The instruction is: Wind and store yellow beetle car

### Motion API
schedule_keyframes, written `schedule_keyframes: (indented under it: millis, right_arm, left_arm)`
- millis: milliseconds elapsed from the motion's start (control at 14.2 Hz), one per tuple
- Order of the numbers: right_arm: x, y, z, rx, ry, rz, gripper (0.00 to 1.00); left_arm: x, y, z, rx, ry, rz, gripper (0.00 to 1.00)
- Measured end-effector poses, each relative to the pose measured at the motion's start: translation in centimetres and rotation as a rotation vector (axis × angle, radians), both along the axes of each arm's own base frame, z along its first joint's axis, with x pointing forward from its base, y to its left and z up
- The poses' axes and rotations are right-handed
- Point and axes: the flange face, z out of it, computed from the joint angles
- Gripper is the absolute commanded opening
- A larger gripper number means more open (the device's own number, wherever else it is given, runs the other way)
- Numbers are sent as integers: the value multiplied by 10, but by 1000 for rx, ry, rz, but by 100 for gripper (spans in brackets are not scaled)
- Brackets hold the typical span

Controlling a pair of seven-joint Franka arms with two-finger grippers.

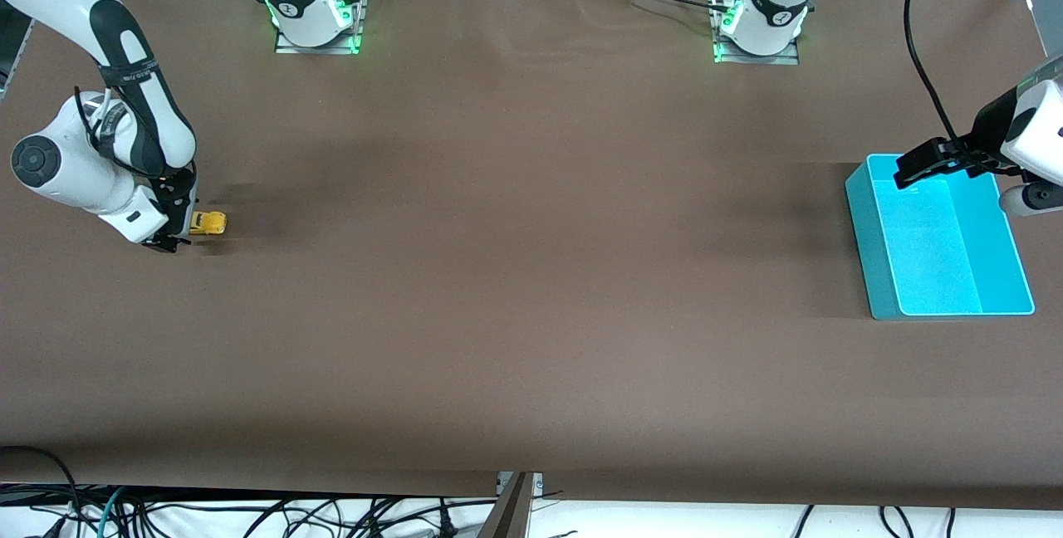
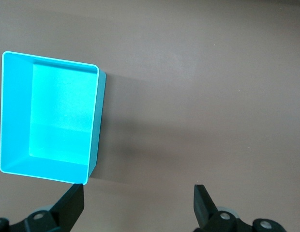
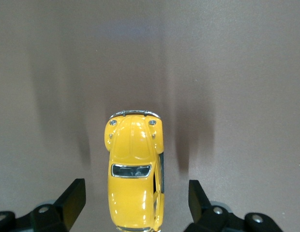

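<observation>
On a brown tabletop (image 1: pixel 531 272), the yellow beetle car (image 1: pixel 208 223) sits at the middle left of the front view, at the right arm's end. The right tool (image 1: pixel 172 242) is low over the tabletop there, at the car's rear end. In the right wrist view the car (image 3: pixel 135 174) lies lengthwise between the two dark fingers (image 3: pixel 72 200), with a gap on each side; its nose and chrome bumper point away from the tool. The fingers are spread and touch nothing, so the car is not yet gripped. Its long axis runs straight out from the tool, so closing would likely pinch its sides.

The teal bin (image 1: pixel 872 222) stands at the right of the front view, well apart from the car. The left tool (image 1: pixel 913 168) waits above the bin's upper edge, fingers spread and empty. The right arm is plainly the nearer one.
</observation>
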Motion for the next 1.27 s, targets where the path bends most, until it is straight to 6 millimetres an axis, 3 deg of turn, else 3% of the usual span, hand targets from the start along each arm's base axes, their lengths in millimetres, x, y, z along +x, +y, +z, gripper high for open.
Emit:
schedule_keyframes:
  millis: [495, 777, 1272]
  right_arm:
    - [1, 3, -1, 1, -4, 5, 63]
    - [2, 3, 0, 1, -8, 4, 52]
    - [2, 2, 0, 10, -13, -13, 50]
  left_arm:
    - [0, 0, 0, 0, 0, 0, 100]
    - [0, 0, 0, 0, 0, 0, 100]
    - [-1, 2, -5, 0, 11, 3, 100]
